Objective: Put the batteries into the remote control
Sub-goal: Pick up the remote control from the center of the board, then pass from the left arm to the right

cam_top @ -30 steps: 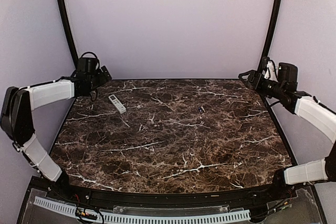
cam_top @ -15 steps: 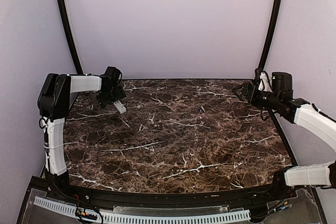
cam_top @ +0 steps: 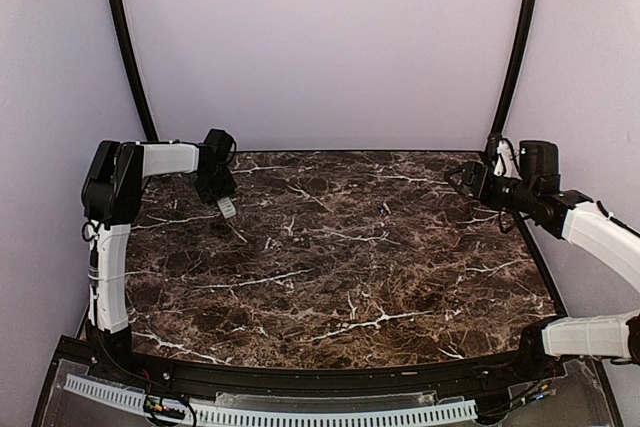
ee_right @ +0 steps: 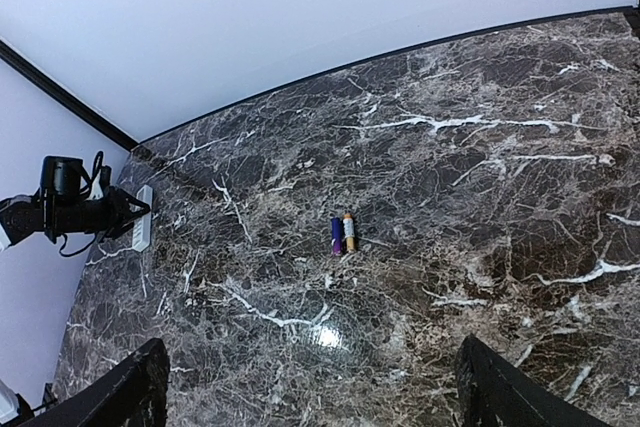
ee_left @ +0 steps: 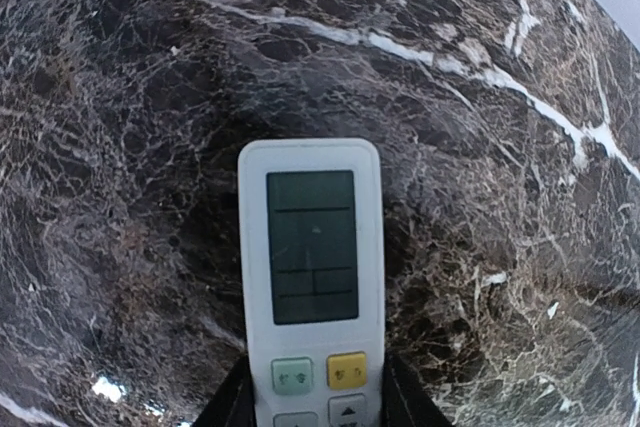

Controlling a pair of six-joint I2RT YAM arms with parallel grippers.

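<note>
white plastic, the remote control (ee_left: 311, 277) lies face up at the far left of the worktop (cam_top: 330, 277), display and coloured buttons showing, with the left gripper (cam_top: 222, 197) down over it. its fingers (ee_left: 230, 409) straddle the button end, one hard by each long edge; whether they pinch it yet i cannot tell. the step looks like taking hold of the remote, which will then want turning over to reach the battery bay. the batteries (ee_right: 342, 234) lie side by side towards the far middle, well apart from the remote. the right gripper (ee_right: 312, 347) hangs over the right side, spread wide and empty, facing them, nothing i can see in its way
</note>
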